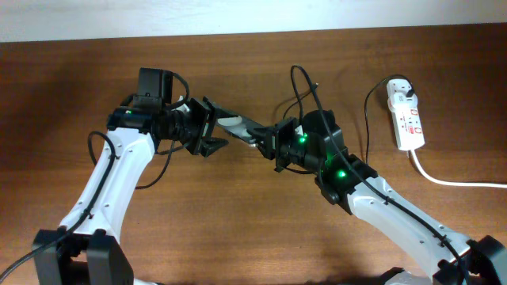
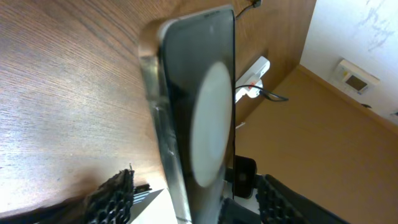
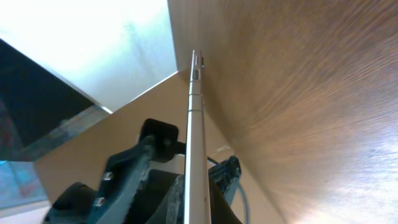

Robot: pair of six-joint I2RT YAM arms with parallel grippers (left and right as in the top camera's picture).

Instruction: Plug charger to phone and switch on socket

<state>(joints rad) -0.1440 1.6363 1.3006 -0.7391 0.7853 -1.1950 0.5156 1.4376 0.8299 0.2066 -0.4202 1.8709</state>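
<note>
Closest to the lens, the glossy black rectangular phone (image 2: pixel 199 124) with its white round spot is seen lifted on edge above the brown wooden bench (image 2: pixel 62 93). To the left of the phone, the left arm's fingers (image 2: pixel 115 199) are spread wider than the slab, whose near end lies between them. At the phone's other end, the right arm's fingers (image 3: pixel 134 177) are pressed against both faces, so the phone is judged to be carried by them. Well to the right of the phone, the white oblong power-strip socket (image 1: pixel 405 115) lies flat, with the thin black charger cable (image 1: pixel 367 119) running just beside it.

The phone could be twisted or dropped if the spread fingers were closed off-centre. The cable's plug tip is not to be found in any view, the phone's port cannot be made out, and the switch position is too small to read.
</note>
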